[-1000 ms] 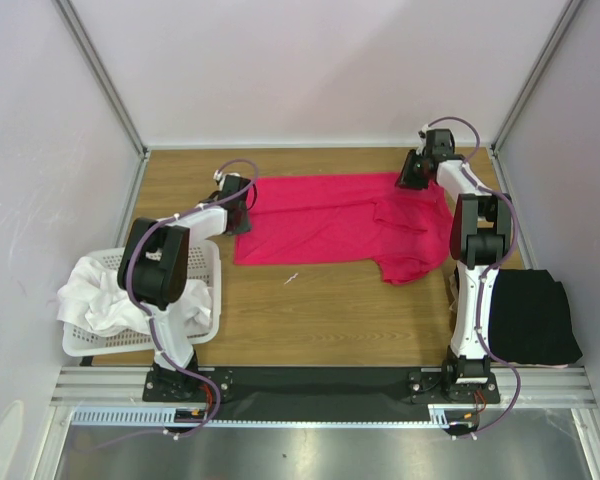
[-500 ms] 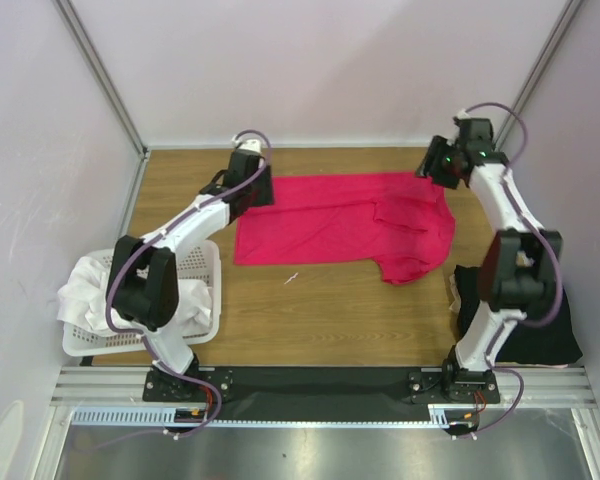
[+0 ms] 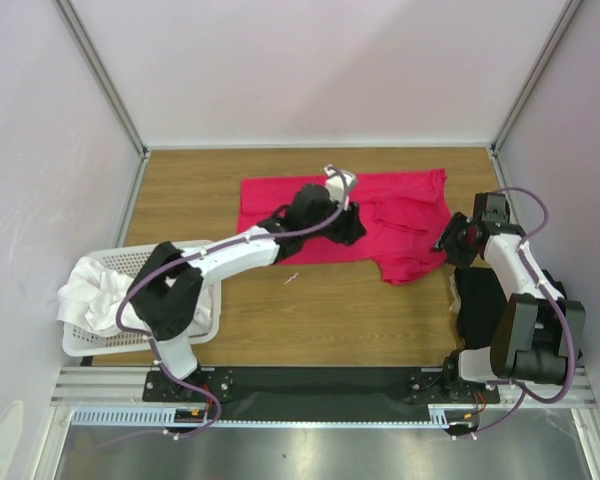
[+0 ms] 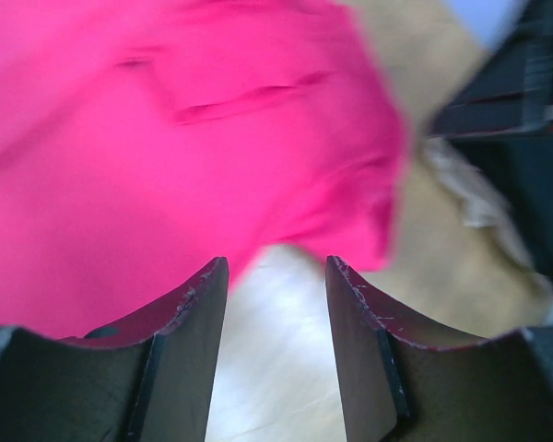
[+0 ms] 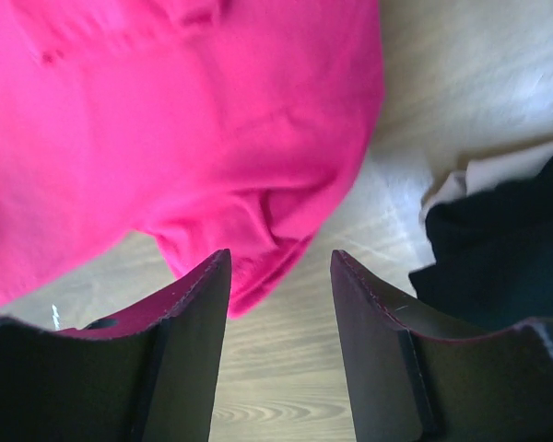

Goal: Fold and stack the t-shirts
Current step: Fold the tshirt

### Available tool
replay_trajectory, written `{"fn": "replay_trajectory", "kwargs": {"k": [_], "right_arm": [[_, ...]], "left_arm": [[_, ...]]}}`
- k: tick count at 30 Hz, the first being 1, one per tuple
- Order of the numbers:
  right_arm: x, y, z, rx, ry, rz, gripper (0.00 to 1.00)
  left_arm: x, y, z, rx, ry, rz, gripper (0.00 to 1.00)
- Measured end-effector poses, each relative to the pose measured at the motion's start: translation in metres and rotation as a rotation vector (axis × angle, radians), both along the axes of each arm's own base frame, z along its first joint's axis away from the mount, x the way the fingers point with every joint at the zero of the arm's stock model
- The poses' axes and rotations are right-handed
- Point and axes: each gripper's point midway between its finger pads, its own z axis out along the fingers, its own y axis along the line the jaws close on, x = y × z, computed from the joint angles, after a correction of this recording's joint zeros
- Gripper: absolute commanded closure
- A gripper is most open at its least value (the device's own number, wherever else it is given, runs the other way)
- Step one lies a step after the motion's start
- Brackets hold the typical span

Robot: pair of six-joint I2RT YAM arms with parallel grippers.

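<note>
Showing one pink shirt (image 3: 410, 200), one black shirt (image 3: 472, 305)

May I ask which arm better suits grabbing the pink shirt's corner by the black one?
Likely right: the right gripper is open beside that corner of the pink shirt; the left gripper is over its middle.

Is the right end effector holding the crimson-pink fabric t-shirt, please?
No, the right end effector is open and empty, the crimson-pink fabric t-shirt lying beyond its fingers.
</note>
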Motion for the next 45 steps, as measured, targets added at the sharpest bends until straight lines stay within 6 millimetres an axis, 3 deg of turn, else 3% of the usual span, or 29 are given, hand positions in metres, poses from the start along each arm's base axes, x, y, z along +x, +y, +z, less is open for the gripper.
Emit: {"fn": "replay_trajectory", "kwargs": {"k": [2,5,12,16,29,39,42,43,45], "right_arm": [[-0.007,0.003,-0.008,0.009,0.004,0.004,0.48],[-0.007,0.006,-0.019,0.027,-0.01,-0.003,0.53],[-0.016,0.019,-0.043,0.022,-0.012,-0.003,0.62],[-0.021,0.018,-0.043,-0.003,-0.032,-0.006,0.63],[-0.036,0.013,-0.05,-0.034,-0.025,-0.02,0.69],[-0.035,0.013,-0.051,-0.039,-0.028,-0.013,0.71],[-0.035,0.013,-0.053,-0.038,-0.02,-0.013,0.72],[-0.035,0.013,-0.054,-0.038,-0.018,-0.013,0.72],[-0.035,0.013,-0.054,-0.039,-0.015,-0.013,0.72]], "left_arm": [[-0.014,-0.021,-0.003,-0.038,0.011,-0.038,0.48],[-0.037,-0.048,-0.022,-0.06,0.054,-0.074,0.48],[-0.074,-0.061,-0.09,0.026,0.137,-0.074,0.5],[-0.086,-0.065,-0.109,0.055,0.139,-0.068,0.51],[-0.078,-0.071,-0.138,0.094,0.135,0.01,0.61],[-0.075,-0.087,-0.139,0.085,0.118,0.011,0.65],[-0.075,-0.091,-0.14,0.088,0.111,0.021,0.8],[-0.074,-0.092,-0.14,0.09,0.11,0.028,0.9],[-0.071,-0.093,-0.14,0.092,0.105,0.045,0.98]]}}
